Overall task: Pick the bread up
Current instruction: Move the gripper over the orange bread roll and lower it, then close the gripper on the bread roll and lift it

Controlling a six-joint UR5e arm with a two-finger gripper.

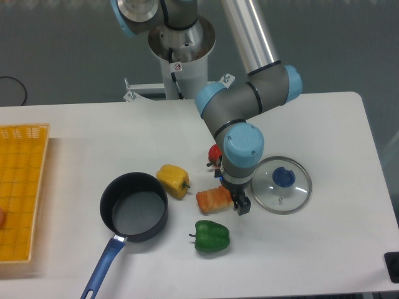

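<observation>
Bread (213,200) on table (orange-tan, ridged), jaws (234,200) at its right end

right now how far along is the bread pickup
Done: the gripper has reached the bread and sits at its right end. In hand: the grasp, though I cannot tell if the fingers have closed. Left: lifting; the bread lies on the table.

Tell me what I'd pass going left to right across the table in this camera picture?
Yellow plastic mesh tray → dark round pot with blue handle → yellow toy bell pepper → orange-tan ridged toy bread → round glass lid with blue knob. The green pepper, red pepper and gripper overlap the bread's span, so I left them out.
</observation>
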